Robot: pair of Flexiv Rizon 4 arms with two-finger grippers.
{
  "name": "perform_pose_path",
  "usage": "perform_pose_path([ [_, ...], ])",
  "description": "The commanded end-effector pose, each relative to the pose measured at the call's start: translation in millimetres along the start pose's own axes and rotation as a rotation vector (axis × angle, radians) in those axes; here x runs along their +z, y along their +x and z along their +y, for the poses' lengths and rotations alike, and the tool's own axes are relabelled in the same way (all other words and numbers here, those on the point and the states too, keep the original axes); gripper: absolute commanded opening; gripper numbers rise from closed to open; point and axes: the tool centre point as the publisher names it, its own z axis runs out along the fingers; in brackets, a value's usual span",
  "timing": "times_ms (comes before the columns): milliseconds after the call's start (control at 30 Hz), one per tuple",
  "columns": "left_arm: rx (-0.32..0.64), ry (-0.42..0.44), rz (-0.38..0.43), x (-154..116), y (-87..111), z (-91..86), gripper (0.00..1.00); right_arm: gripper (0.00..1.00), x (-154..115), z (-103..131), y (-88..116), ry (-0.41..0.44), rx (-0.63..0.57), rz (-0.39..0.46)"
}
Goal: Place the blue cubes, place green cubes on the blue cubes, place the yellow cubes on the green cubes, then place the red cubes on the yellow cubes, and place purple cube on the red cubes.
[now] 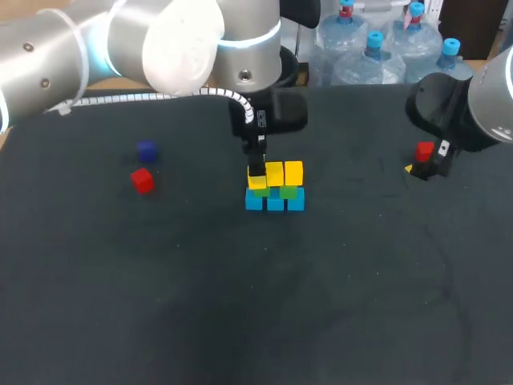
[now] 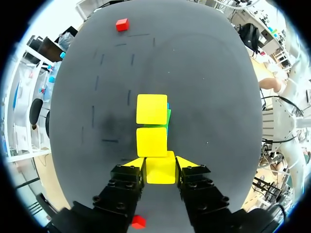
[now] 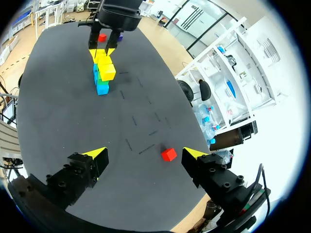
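A big flat table (image 1: 160,305) has a dark grey cloth top that looks soft. The cloth has some short dark dash marks (image 2: 109,141) on it, like little scratches. Some run across and some run up and down.

Bright, even light; glare on the left arm (image 1: 184,40), faint shadows.

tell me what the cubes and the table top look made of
Yellow cube in the left end effector, like the rest: probably painted wood or hard plastic; flat even colour, crisp edges, no shine. Table top: looks like dark matte cloth or felt, with faint scuff marks.
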Motion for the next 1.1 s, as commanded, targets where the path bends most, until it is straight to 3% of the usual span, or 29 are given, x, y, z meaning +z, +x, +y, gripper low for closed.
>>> perform_pose_path([
  [33, 0.003, 0.002, 0.012, 0.2, -2.1, 3.5, 0.0, 1.0, 0.1, 1.7, 1.3, 0.009, 0.002, -0.003],
  [1100, 0.003, -0.001, 0.031, 3.7, -1.2, 10.1, 0.0, 1.0, 0.1, 1.7, 1.3, 0.009, 0.002, -0.003],
])
